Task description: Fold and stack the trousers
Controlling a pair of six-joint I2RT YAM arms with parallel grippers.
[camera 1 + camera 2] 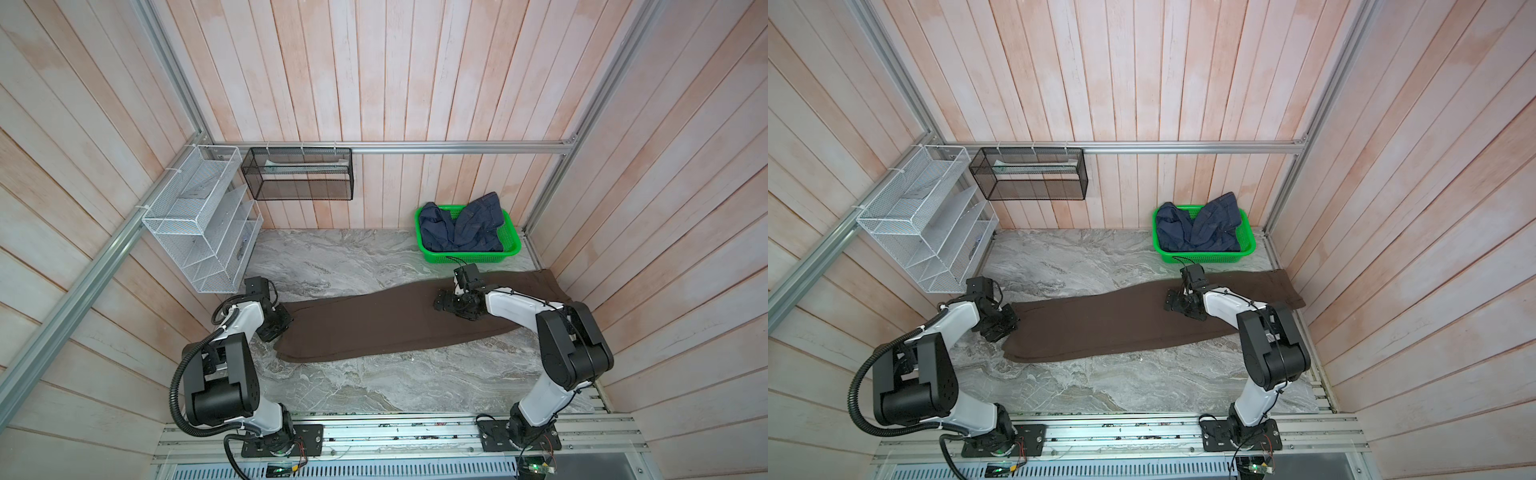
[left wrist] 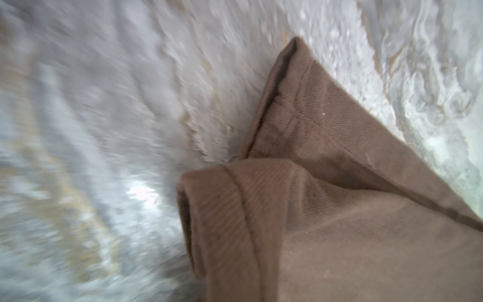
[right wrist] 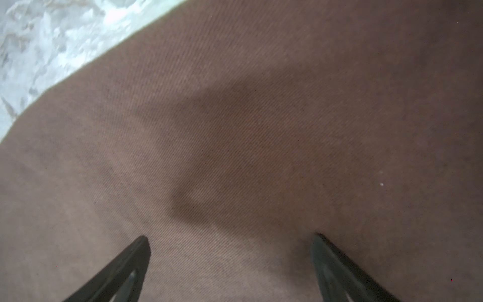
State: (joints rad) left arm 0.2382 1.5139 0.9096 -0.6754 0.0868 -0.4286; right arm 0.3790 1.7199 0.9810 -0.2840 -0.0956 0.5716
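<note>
Trousers (image 1: 395,328) lie flat as a long brown strip across mid-frame in both top views on the marble table (image 1: 374,386), with the left gripper (image 1: 277,328) at their left end and the right gripper (image 1: 442,301) over cloth right of centre; bare table below, green basket (image 1: 469,255) upper right, wall tight at the right end. Left wrist view: two stitched hems (image 2: 235,209) at centre, limp light twill, best pinched there; claw closed, fingers out of frame, hold unconfirmed. Right wrist view: jaws wide apart, tips low over plain fabric, holding nothing.

right hand (image 3: 231,243): spread wide | trousers (image 3: 261,104): beneath fingertips (image 3: 142,247) | tabletop (image 3: 39,39): beyond fabric edge
</note>
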